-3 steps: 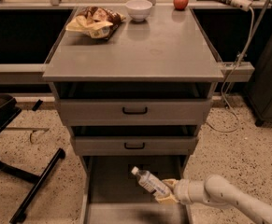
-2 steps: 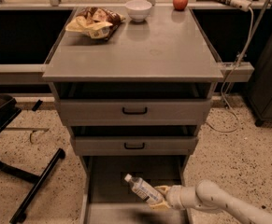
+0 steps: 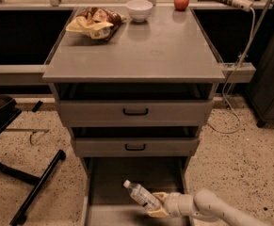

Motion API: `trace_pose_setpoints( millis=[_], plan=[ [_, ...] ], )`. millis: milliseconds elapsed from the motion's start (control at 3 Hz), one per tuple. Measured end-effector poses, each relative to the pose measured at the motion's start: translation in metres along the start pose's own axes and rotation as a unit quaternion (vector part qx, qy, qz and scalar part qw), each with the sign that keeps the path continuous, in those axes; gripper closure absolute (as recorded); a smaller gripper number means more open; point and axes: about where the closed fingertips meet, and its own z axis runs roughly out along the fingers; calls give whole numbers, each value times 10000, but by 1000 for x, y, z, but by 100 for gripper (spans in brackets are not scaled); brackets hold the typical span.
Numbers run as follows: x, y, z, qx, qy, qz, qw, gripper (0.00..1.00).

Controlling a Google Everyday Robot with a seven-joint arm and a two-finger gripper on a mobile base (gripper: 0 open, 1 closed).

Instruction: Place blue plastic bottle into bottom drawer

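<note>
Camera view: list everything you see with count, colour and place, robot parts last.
blue plastic bottle: one, pale blue with white cap, tilted over the bottom drawer
bottom drawer: one, grey, pulled open, lowest of three
upper drawers: two, grey with black handles, above it
snack bag: one, yellow and brown, back left of cabinet top
bowl: one, white, back centre
apple: one, red, back right
chair base: one, black, floor at left
gripper: one, pale yellow, shut on the bottle's base, over the drawer's front

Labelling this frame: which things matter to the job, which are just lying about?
Job: bottle, held by the tool over the open bottom drawer.
Lying about: snack bag, bowl, apple, on the cabinet top.
</note>
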Motion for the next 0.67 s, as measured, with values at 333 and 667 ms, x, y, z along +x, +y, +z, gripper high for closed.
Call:
trace_pose_setpoints(
  millis=[333, 667],
  plan=[
    [20, 3, 40, -99, -222, -115, 9996, 100],
    [53, -7, 106, 124, -183, -189, 9996, 100]
  ],
)
